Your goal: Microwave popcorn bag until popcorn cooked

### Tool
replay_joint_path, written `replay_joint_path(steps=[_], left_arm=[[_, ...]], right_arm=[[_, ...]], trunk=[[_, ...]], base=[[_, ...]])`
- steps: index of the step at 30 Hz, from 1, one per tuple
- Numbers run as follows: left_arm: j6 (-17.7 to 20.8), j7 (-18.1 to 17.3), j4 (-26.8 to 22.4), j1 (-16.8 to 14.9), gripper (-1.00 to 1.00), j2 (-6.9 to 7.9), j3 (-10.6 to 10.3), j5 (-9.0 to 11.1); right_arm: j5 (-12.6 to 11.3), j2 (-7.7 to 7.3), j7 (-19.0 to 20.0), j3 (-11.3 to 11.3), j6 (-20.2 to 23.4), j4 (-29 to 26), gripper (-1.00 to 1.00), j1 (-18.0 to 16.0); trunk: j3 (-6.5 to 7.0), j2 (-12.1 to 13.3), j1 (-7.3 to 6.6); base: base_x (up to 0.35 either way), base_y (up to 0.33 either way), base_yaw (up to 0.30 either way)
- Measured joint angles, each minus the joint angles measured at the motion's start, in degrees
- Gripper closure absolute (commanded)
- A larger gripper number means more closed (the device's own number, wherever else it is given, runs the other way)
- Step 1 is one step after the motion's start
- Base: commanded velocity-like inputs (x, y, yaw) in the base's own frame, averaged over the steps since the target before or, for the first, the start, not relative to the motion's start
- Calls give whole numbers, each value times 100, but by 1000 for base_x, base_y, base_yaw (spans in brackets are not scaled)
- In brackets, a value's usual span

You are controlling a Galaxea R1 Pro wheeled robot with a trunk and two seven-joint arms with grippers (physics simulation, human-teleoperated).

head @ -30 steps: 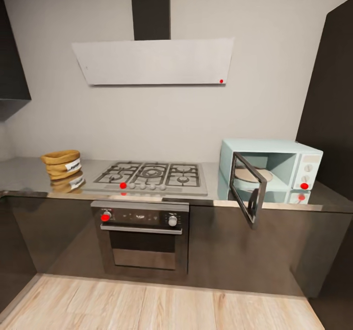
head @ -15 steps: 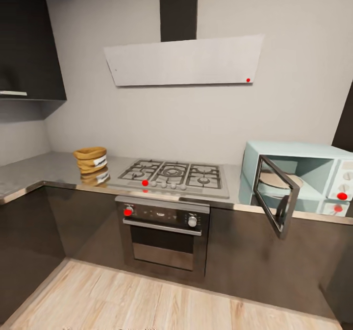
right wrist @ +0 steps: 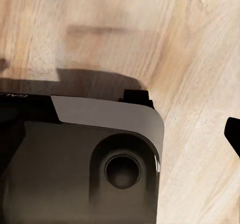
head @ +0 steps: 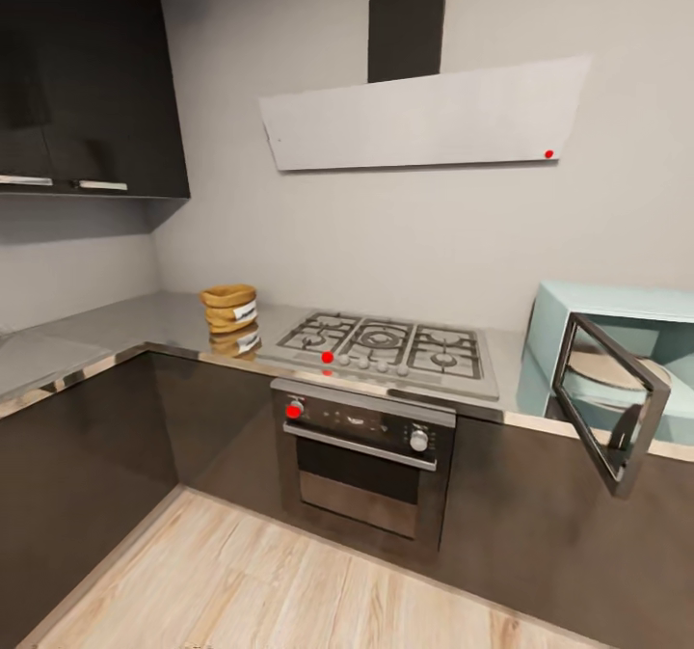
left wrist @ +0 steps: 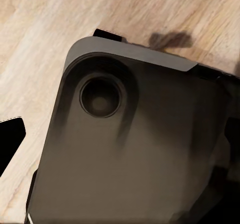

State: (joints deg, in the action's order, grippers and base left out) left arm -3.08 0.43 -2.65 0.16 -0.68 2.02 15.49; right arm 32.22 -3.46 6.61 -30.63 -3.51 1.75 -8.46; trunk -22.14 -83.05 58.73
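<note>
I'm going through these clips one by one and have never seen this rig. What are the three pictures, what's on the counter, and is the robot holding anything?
These are simulator renders from a wheeled two-armed robot. The large picture comes from its head camera, facing a kitchen. On the counter stand a tan popcorn bag, a gas hob and, at the right edge, a pale blue microwave with its door swung open. An oven sits under the hob. The two small pictures come from cameras on the left and right wrists; each looks down at the robot's dark base and the wood floor. Dark pincer tips can be made out at the edges there, with nothing between them, so nothing is held. The bag sits untouched.
</note>
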Motion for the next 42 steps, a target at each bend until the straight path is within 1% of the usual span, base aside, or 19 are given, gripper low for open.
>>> replay_joint_path(steps=[42], left_arm=[[13,-11,0,0,-100,10,-8,-1]], right_arm=[[0,-9,6,0,-5,0,-100,0]], trunk=[[0,0,-1]], base=[[4,0,284]])
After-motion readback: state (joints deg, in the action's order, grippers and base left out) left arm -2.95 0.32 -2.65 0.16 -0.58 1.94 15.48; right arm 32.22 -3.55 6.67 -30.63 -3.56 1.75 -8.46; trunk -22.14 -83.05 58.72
